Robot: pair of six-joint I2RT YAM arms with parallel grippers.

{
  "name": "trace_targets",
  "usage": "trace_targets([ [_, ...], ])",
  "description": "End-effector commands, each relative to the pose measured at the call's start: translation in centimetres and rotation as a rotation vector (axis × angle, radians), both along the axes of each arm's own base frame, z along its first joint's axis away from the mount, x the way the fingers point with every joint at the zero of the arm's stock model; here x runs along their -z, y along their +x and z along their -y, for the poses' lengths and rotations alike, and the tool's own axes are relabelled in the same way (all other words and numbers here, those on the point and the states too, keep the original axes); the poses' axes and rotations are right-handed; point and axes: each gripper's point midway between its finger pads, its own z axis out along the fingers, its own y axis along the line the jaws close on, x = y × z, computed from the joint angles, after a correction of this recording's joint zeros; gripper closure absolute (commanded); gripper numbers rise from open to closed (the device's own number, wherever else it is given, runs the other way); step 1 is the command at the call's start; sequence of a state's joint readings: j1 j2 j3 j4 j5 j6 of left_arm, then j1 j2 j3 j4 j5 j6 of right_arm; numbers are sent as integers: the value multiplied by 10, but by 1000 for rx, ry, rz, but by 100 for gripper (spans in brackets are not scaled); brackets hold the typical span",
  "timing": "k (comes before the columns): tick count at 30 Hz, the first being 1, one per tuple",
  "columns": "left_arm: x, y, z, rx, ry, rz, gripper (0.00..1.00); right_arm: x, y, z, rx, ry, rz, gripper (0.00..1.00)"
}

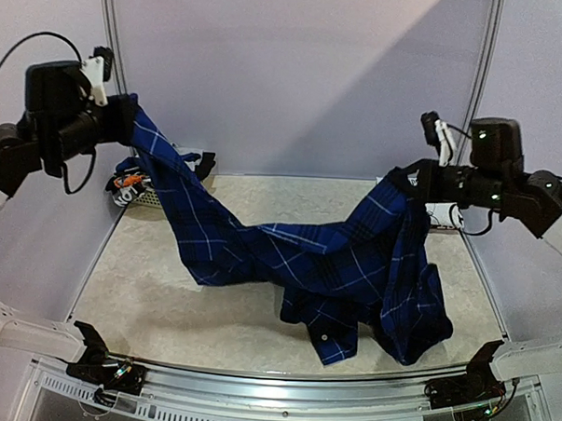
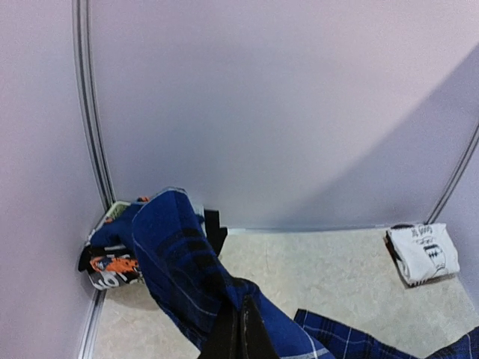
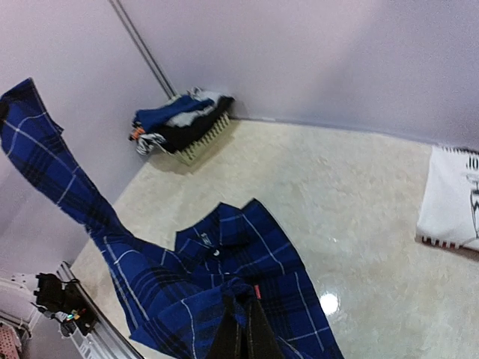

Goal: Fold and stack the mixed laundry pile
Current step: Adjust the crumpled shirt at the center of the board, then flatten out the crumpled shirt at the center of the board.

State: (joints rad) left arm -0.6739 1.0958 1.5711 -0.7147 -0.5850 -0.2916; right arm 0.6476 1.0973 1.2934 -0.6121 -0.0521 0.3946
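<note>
basket: white, slatted, far-left corner | tabletop: beige, marbled | wall: lilac

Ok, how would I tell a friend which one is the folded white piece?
Start at the pale table and go to its far right corner, near the back wall. A folded garment lies flat there, on its own. Unlike the blue plaid shirt hanging across the middle and the jumbled heap at far left, it is white with dark print.

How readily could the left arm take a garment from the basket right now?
Probably not: the left arm has its jaws shut on the shirt, holding it up. The basket sits close by, but release comes first.
</note>
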Motion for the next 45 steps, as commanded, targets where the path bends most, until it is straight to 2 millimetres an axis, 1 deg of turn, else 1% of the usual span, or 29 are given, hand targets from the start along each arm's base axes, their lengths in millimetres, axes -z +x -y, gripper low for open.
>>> trace_targets([
  [1, -51, -19, -26, -40, 46, 85, 100, -74, -31, -2, -143, 72, 156, 100],
  [3, -87, -32, -36, -36, 12, 164, 100, -106, -44, -2, -190, 112, 223, 100],
  [8, -156, -62, -49, 10, -34, 337, 100, -181, -73, 3, -270, 209, 368, 100],
  [11, -198, -83, -51, 78, -56, 465, 100, -214, -96, 4, -346, 275, 442, 100],
  [13, -225, -102, -55, 115, -56, 562, 100, -231, -108, 6, -380, 302, 478, 100],
  [16, -260, -131, -65, 149, -74, 705, 100, -250, -120, 12, -395, 337, 516, 100],
  [18, -283, -153, -71, 177, -95, 807, 100, -258, -123, 15, -393, 359, 527, 100],
  [20, -298, -168, -69, 225, -95, 881, 100, -257, -113, 22, -310, 372, 501, 100],
  [21, -301, -169, -64, 246, -80, 896, 100, -250, -100, 27, -236, 365, 468, 100],
  [22, -299, -164, -57, 258, -60, 891, 100, -239, -84, 31, -153, 354, 426, 100],
  [23, -293, -150, -48, 255, -26, 860, 100, -221, -64, 36, -55, 325, 380, 100],
  [25, -269, -106, -24, 226, 68, 753, 100, -170, -24, 46, 138, 233, 273, 100],
  [26, -251, -79, -9, 208, 132, 689, 100, -141, -5, 50, 224, 177, 223, 100],
  [28, -207, -22, 22, 182, 271, 547, 100, -86, 24, 52, 331, 63, 143, 100],
  [29, -180, 8, 38, 171, 341, 468, 100, -55, 38, 50, 368, 11, 92, 100],
  [30, -149, 38, 54, 176, 403, 391, 100, -29, 49, 50, 393, -26, 53, 100],
  [31, -115, 66, 68, 193, 454, 311, 100, 1, 62, 51, 413, -52, -1, 100],
  [32, -80, 93, 81, 216, 490, 233, 100, 25, 72, 53, 420, -58, -45, 100],
  [33, -44, 117, 91, 244, 512, 159, 100, 56, 85, 53, 429, -67, -107, 100],
  [34, 3, 147, 106, 287, 539, 67, 100, 80, 95, 56, 438, -73, -157, 100],
  [35, 40, 168, 116, 318, 547, -1, 100, 98, 103, 58, 447, -82, -189, 100],
  [36, 73, 187, 124, 346, 554, -59, 100, 125, 113, 61, 459, -114, -238, 100],
  [38, 136, 222, 137, 378, 575, -169, 100, 158, 128, 61, 445, -139, -303, 100],
  [39, 160, 236, 141, 384, 580, -216, 100, 170, 133, 60, 430, -144, -327, 100],
  [40, 182, 246, 145, 393, 586, -260, 100, 189, 139, 58, 415, -165, -364, 100],
  [41, 196, 255, 148, 391, 587, -282, 100, 200, 142, 55, 399, -175, -384, 100],
  [42, 209, 262, 151, 391, 591, -298, 100, 205, 145, 54, 393, -182, -389, 100],
  [44, 218, 271, 155, 387, 588, -296, 100, 213, 150, 51, 376, -199, -394, 100],
  [45, 216, 274, 157, 382, 585, -282, 100, 215, 151, 50, 368, -206, -396, 100],
])
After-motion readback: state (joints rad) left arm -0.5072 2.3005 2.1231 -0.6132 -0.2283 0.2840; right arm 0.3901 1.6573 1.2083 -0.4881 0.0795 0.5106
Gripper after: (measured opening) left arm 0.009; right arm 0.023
